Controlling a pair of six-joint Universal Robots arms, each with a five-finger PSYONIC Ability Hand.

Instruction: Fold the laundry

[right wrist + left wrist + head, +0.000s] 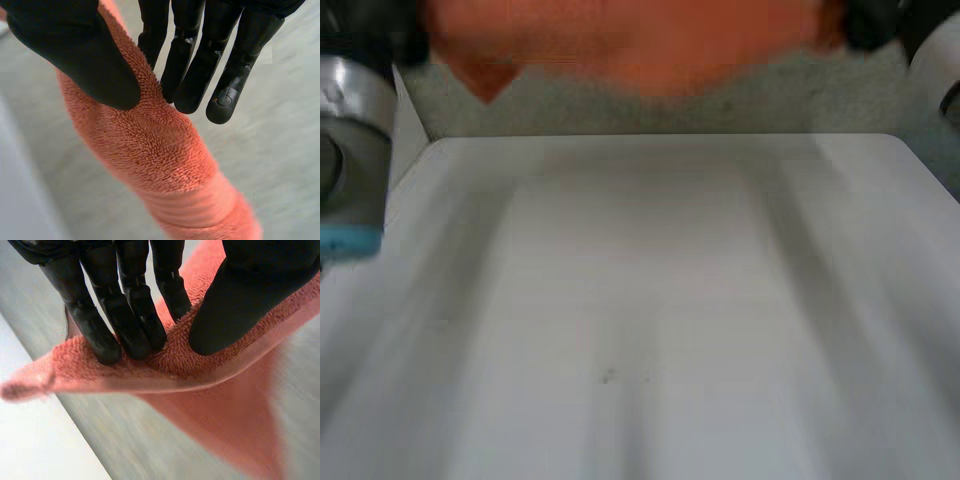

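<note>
Head cam, from the left: left arm (350,130) sits at 9 o'clock, left hand (390,35) up at 11 o'clock. I read it as clamped on the towel (620,45). On its wrist cam the straight fingers (107,337) press the terry pile from one side and the thumb (225,315) from the other, with cloth pinched between them. The grip is on the towel's edge just beside a corner. That corner pokes out past the fingertips, and the rest of the cloth hangs below the hand.

The towel is orange, stretched between both hands across 12 o'clock. It's held in the air beyond the far edge of the white table (650,300), over grey carpet (770,100). One corner droops to a point at about 11 o'clock, just beside the left hand. The table takes everything from centre down to 6 o'clock.

Right hand (875,25) is at 1 o'clock, right arm (940,70) just beside it at 2 o'clock. It's also closed on the towel: its wrist cam shows thumb (75,55) and fingers (185,85) nipping a bunched part, which hangs from the pinch as a thick roll. I can't tell whether that's a corner or mid-edge.
</note>
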